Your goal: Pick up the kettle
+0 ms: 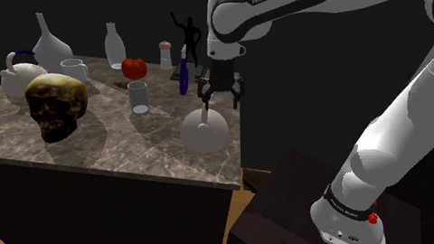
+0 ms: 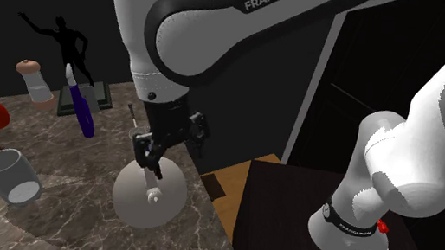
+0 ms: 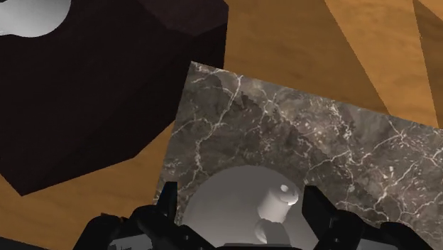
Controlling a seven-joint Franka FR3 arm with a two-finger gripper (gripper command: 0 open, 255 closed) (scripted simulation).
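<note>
The kettle (image 1: 14,77) is white and round with a dark arched handle. It stands at the far left corner of the marble table (image 1: 110,149) in the shoulder view, behind a brown skull (image 1: 56,103). My gripper (image 1: 220,96) hangs open far from it, near the table's right edge, just above a white dome with a knob (image 1: 205,130). The second exterior view has the gripper (image 2: 155,159) over that dome (image 2: 147,196). In the wrist view the black fingers (image 3: 169,207) stand apart either side of the dome's knob (image 3: 275,202) without touching it.
Between gripper and kettle stand a clear glass (image 1: 138,96), a red tomato (image 1: 134,67), a purple tool (image 1: 184,74), a bottle (image 1: 113,48), a white mug (image 1: 73,71) and a tall vase (image 1: 50,45). A black figurine (image 1: 187,34) is at the back. The dark stand (image 1: 301,193) sits beside the table.
</note>
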